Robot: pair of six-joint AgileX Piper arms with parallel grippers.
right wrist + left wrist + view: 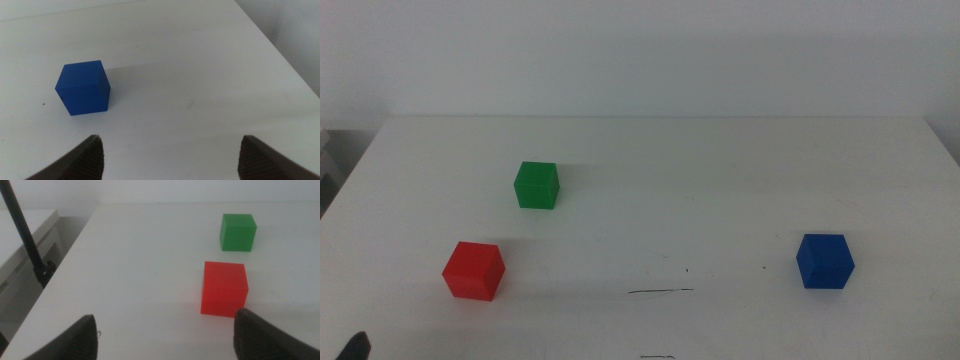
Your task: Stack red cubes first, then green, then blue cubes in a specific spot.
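The red cube (474,270) sits on the white table at the front left, with the green cube (537,185) behind it. The blue cube (824,261) sits at the front right. A short thin pen line (660,292) marks the spot between the red and blue cubes. My left gripper (167,340) is open and empty, low over the table, with the red cube (224,289) just ahead of one jaw and the green cube (238,232) beyond it. Only its tip (356,345) shows in the middle view. My right gripper (172,160) is open and empty, short of the blue cube (83,87).
Tiny dark dots (686,269) lie behind the pen line and another faint mark (658,356) lies at the front edge. A dark pole (25,235) and a lower side surface (30,220) stand beyond the table's left edge.
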